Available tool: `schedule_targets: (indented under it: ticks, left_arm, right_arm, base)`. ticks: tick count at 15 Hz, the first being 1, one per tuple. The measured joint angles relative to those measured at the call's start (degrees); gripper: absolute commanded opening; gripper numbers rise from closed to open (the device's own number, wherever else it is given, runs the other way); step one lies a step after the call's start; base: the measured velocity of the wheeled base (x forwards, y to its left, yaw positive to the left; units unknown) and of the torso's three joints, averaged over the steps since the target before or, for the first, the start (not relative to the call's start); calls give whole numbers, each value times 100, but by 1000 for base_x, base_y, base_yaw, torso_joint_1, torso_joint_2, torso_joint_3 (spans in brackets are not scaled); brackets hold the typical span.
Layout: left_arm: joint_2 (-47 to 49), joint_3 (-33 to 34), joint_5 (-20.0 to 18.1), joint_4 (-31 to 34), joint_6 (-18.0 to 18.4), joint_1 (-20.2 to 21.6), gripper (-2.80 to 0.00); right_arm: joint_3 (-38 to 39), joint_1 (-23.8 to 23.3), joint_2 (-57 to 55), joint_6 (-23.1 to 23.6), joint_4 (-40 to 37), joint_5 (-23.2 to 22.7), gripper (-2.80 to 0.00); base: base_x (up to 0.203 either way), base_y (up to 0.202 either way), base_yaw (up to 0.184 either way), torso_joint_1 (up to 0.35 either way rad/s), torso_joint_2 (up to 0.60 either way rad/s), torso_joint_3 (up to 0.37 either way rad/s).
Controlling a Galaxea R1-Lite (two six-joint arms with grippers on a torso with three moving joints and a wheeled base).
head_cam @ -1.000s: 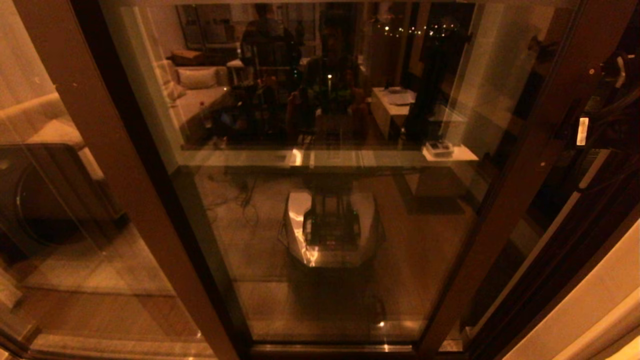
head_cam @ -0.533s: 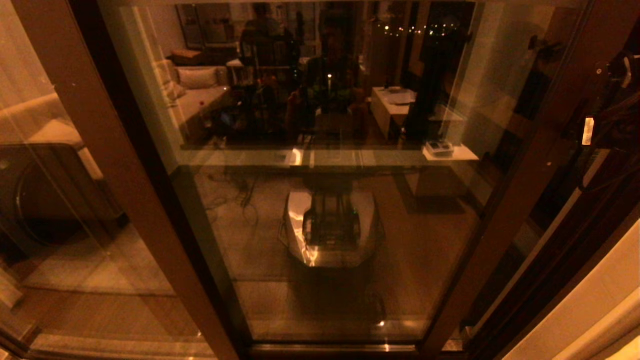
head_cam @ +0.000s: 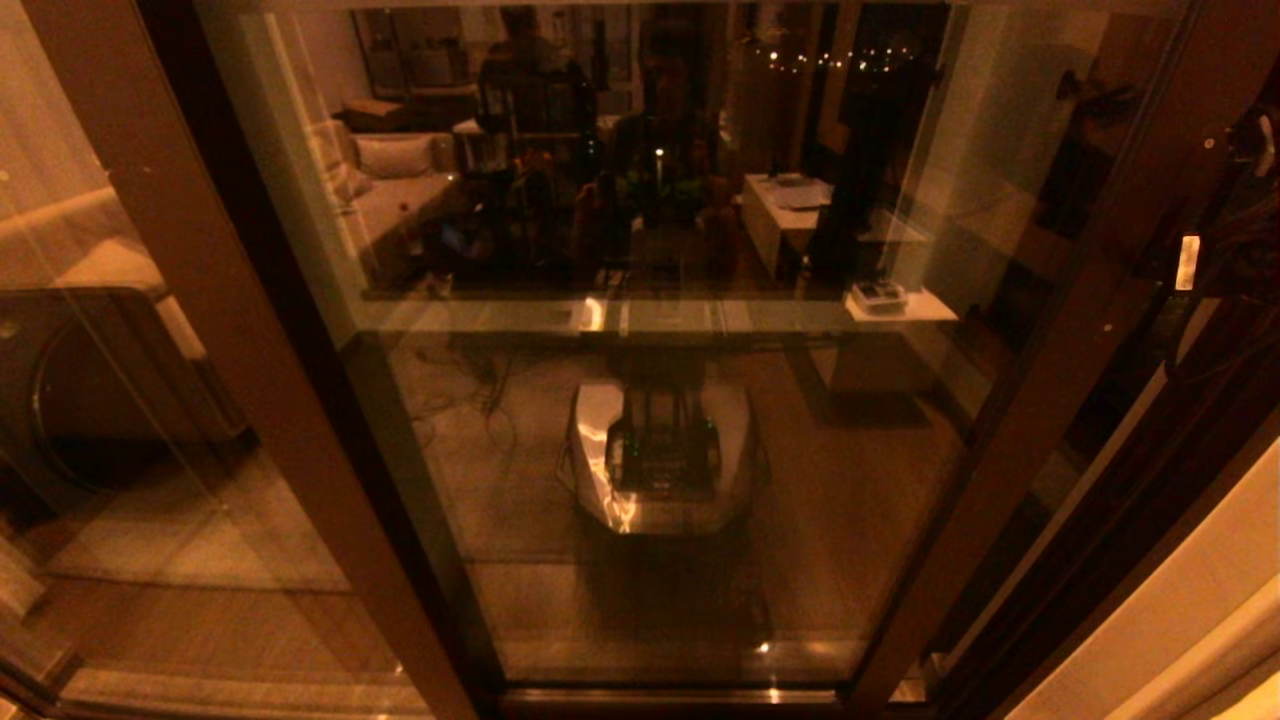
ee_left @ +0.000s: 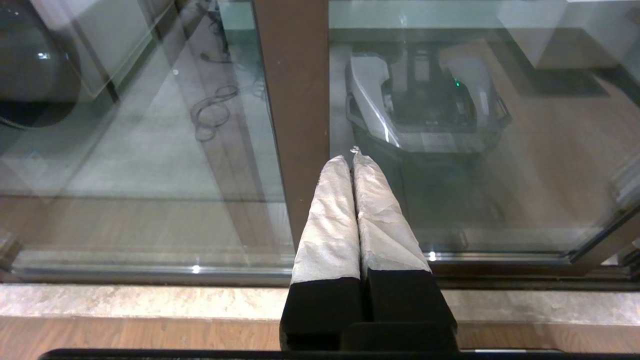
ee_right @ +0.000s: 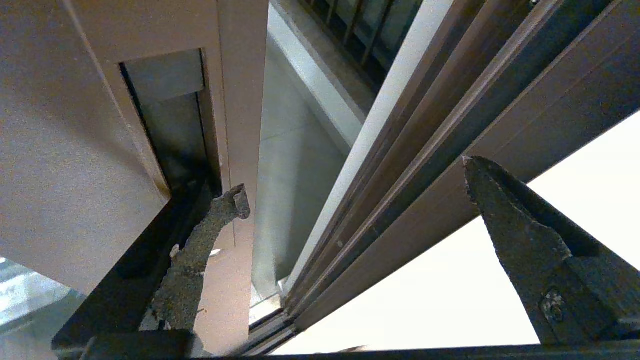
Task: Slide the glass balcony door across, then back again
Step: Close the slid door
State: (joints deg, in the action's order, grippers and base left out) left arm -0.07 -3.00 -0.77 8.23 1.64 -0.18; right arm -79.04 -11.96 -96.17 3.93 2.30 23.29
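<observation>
At the left of the head view stands a fixed glass panel (head_cam: 120,400) with a plain brown stile (head_cam: 230,330) slanting down toward the bottom centre. My left hand (ee_left: 356,160) hangs low before that stile, its two wrapped fingers pressed together and holding nothing.

The glass balcony door (head_cam: 650,400) fills the middle of the frame, a tall pane mirroring the room and my own base. Its long axis runs floor to ceiling, and its dark right stile (head_cam: 1060,330) slants from the upper right down to the bottom track.

My right hand (ee_right: 350,190) is at that stile in the upper right of the head view, the nearer of the two by far. It is spread wide: one finger (ee_right: 210,225) sits in the recessed handle slot (ee_right: 170,125), the other (ee_right: 505,220) stands well apart beside the outer frame (ee_right: 450,125).

Between the stile's edge and that frame a narrow gap (ee_right: 295,150) shows pale balcony floor. I judge little room on that side and far more toward the left.
</observation>
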Motion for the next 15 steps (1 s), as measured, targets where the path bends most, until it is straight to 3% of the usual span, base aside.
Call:
schedule_targets:
  ticks: [15]
  left_arm:
    - [0, 0, -2, 0, 1, 0, -280]
  right_arm:
    - [-20, -338, -87, 113, 173, -177, 0]
  base:
    - [0, 0, 0, 0, 0, 0]
